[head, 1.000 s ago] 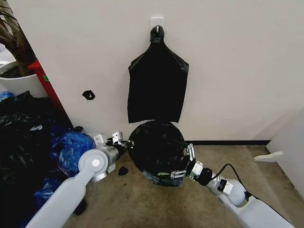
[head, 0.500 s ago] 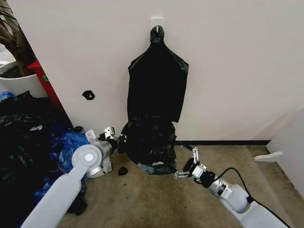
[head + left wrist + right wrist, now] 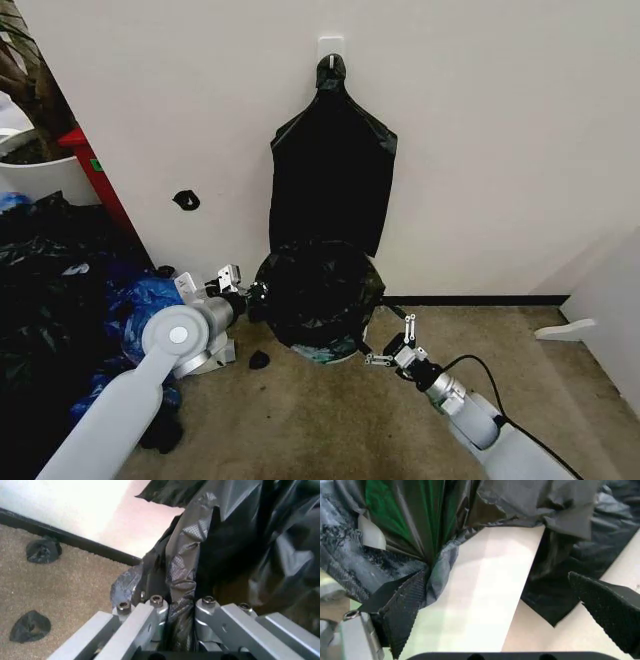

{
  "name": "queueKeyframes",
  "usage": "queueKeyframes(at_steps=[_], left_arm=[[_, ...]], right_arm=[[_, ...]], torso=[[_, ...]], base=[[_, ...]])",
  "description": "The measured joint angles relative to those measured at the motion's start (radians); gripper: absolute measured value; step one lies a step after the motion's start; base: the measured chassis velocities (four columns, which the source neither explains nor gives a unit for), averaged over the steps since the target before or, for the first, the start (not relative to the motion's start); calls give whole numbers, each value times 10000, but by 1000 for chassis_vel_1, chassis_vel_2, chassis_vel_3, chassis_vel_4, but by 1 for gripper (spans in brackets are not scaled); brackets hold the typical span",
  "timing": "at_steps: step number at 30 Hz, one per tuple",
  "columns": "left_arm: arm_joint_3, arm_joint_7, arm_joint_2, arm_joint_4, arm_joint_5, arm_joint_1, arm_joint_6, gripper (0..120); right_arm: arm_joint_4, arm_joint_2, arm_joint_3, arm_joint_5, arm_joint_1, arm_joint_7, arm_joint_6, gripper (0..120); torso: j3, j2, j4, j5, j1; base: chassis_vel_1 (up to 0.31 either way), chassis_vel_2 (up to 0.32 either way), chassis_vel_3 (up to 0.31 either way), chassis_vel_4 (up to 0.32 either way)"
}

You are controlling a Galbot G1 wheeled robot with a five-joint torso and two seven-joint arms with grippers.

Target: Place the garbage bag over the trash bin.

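Plastic of the garbage bag (image 3: pixel 318 295) already drapes the trash bin (image 3: pixel 330 353), which stands on the carpet against the far wall, below a flat black bag bundle (image 3: pixel 331 185) hanging from a hook; only a pale greenish sliver of the bin's base peeks out at the near bottom edge. The left gripper (image 3: pixel 247 291) sits at the bag's left side, its fingers (image 3: pixel 150 609) pinched narrowly on a pleat of the film, as the left wrist view shows. The right gripper (image 3: pixel 392 347) hovers just right of the bin at about rim height, its pads (image 3: pixel 402 609) spread wide with nothing between them, though one pad lies close against the crumpled film.

By my judgement the covering is nearly done and what remains is seating the hem. To do that well, the left pull should run downward and even, not outward, so the light bin is not tipped, while the open right gripper steadies the opposite side. Heaped blue and black bags (image 3: pixel 60 300) lie well to the left.
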Motion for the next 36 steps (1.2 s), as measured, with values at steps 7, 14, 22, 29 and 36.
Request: queueKeyframes(at_steps=[7, 14, 22, 29, 36], left_arm=[[-62, 207, 2, 80, 205, 12, -168, 4], [190, 665, -126, 403, 788, -117, -967, 4], [245, 978, -168, 890, 1155, -253, -1515, 4], [866, 978, -221, 1037, 1998, 93, -1494, 4], [1213, 1068, -656, 1368, 3266, 517, -1507, 4]], right_arm=[[-21, -359, 266, 270, -19, 52, 0, 100], [1577, -653, -155, 1349, -761, -48, 14, 100], [2643, -905, -271, 1728, -1329, -976, 15, 100], [4010, -737, -66, 2655, -1684, -1568, 14, 100], [4704, -388, 327, 2342, -1516, -417, 15, 100]], torso=[[0, 0, -2, -2, 0], [0, 0, -2, -2, 0], [0, 0, -1, -1, 0], [0, 0, -1, -3, 0], [0, 0, 0, -2, 0]], base=[[0, 0, 0, 0], [0, 0, 0, 0], [0, 0, 0, 0], [0, 0, 0, 0], [0, 0, 0, 0]])
